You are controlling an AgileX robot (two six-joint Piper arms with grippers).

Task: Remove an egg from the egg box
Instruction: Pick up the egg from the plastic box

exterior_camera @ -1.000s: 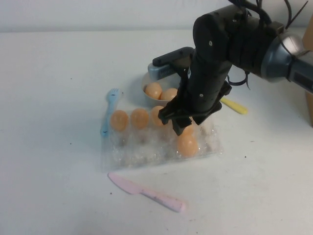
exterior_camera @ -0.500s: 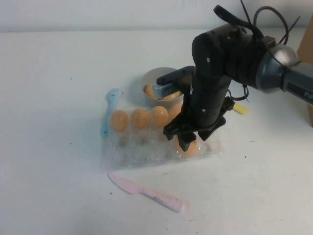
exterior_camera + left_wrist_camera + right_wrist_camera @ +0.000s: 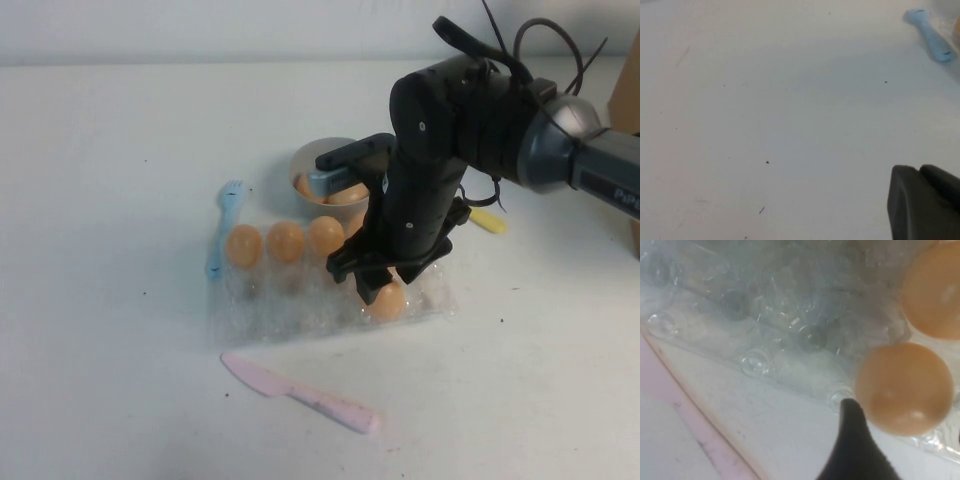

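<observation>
The egg box [image 3: 290, 310] is a clear crinkly plastic tray in the middle of the table. At least four orange-tan eggs [image 3: 285, 241] sit in its far row. Another egg [image 3: 390, 302] sits in a cup at its near right corner. My right gripper [image 3: 378, 290] is lowered over that egg and is open. In the right wrist view one dark fingertip [image 3: 852, 432] stands right beside this egg [image 3: 905, 387]; the other finger is out of view. My left gripper [image 3: 920, 172] hovers over bare table, shut and empty, and is out of the high view.
A grey bowl [image 3: 312, 160] holding eggs stands just behind the box, partly hidden by my right arm. A blue fork [image 3: 222, 228] lies left of the box, a pink knife [image 3: 300, 395] in front, a yellow utensil [image 3: 486, 219] to the right.
My right gripper has come down from above the box's right end until its fingers are around the near right egg. The eggs and box have not moved.
</observation>
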